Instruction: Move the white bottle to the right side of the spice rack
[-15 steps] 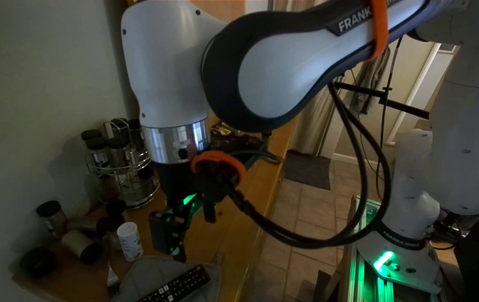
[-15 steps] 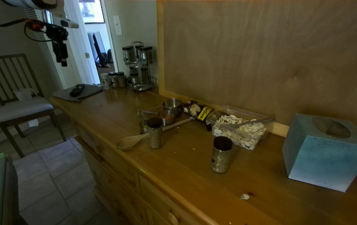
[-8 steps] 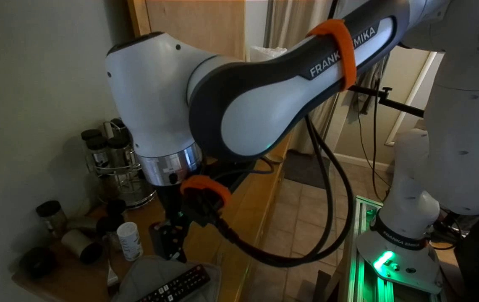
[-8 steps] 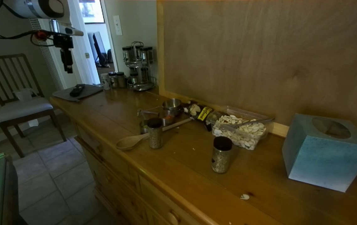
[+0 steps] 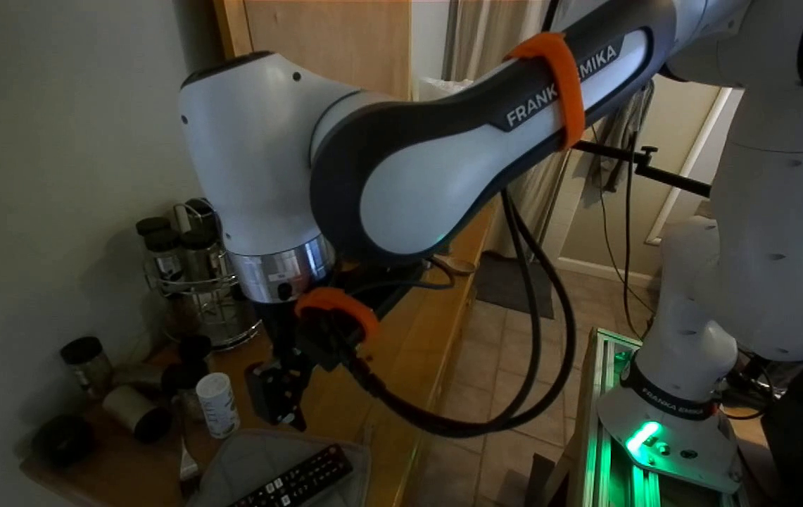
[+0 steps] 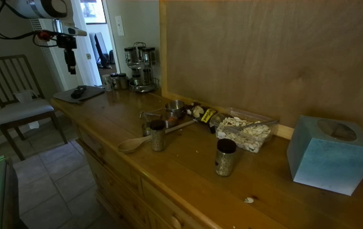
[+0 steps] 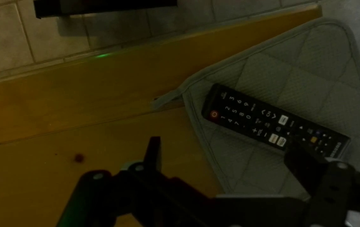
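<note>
The white bottle (image 5: 218,405) stands upright on the wooden counter beside dark-lidded jars, in front of the spice rack; it also shows in an exterior view (image 6: 107,82). It is out of the wrist view. The spice rack (image 5: 231,341) is a wire carousel of jars against the wall, partly hidden by the arm; it shows whole in an exterior view (image 6: 143,88). My gripper (image 5: 278,408) hangs in the air above the counter, beside the bottle and apart from it, and also shows in an exterior view (image 6: 71,65). In the wrist view my gripper (image 7: 227,154) is open, with nothing between its fingers.
A grey pot holder (image 7: 318,72) with a black remote (image 7: 262,116) lies below my gripper. Loose jars (image 5: 135,414) lie and stand left of the bottle. Measuring cups (image 6: 175,108), a wooden spoon (image 6: 133,144), two jars and a tissue box (image 6: 331,156) sit farther along the counter.
The arm has come down and closer to the bottle and rack. Over the last half second it moved only slightly. The bottle and rack have not moved.
</note>
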`<state>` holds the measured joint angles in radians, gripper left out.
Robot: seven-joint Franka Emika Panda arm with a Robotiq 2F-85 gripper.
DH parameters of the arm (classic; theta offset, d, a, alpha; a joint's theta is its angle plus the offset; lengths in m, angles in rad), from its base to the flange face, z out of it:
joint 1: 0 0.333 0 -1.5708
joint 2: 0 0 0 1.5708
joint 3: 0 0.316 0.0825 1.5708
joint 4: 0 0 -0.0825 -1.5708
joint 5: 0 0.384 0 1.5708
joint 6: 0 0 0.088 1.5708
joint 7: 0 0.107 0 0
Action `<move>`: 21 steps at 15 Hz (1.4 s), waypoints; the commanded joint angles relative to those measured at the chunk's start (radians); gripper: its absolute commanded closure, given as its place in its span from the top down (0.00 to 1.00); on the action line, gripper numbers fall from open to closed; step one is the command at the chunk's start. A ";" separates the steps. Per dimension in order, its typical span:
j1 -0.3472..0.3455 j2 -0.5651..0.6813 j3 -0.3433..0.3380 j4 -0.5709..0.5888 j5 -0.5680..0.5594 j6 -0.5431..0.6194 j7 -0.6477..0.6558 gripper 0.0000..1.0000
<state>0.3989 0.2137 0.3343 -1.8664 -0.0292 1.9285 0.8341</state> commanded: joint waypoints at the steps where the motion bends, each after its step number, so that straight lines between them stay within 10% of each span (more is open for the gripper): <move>1: 0.008 0.044 -0.029 0.016 0.026 0.074 0.067 1.00; 21: 0.124 0.209 -0.141 0.129 -0.257 0.341 0.263 1.00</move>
<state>0.4960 0.3750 0.2171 -1.7815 -0.2324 2.2288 1.0494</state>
